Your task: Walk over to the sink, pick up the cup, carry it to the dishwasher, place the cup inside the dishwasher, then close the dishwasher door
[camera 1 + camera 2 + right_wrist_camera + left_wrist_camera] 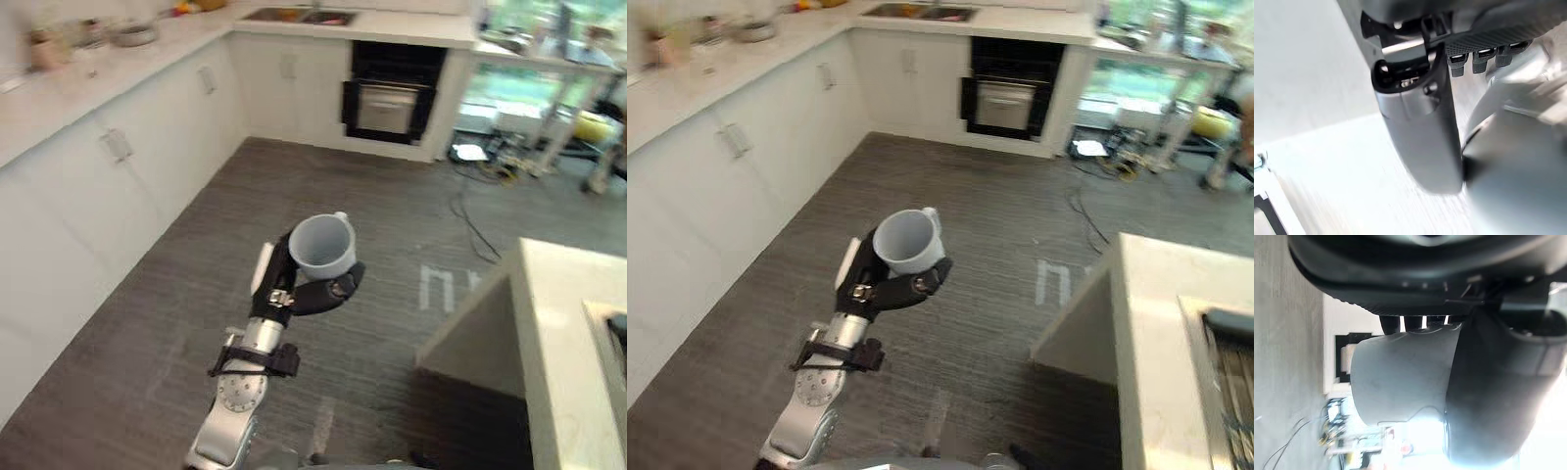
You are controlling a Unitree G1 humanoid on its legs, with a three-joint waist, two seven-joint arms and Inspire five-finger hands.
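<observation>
I've got the left hand point(297, 292) fingers point(338, 287) curled round the grey cup point(321, 245), above the dark floor point(392, 215).

White cabinets point(118, 147) beside grey floor point(323, 196)

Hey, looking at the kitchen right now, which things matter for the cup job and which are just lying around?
Job: cup, held in the left hand; sink; black built-in appliance, probably the dishwasher.

Lying about: metal bowl on the left counter; cables on the floor; yellow object far right.
</observation>
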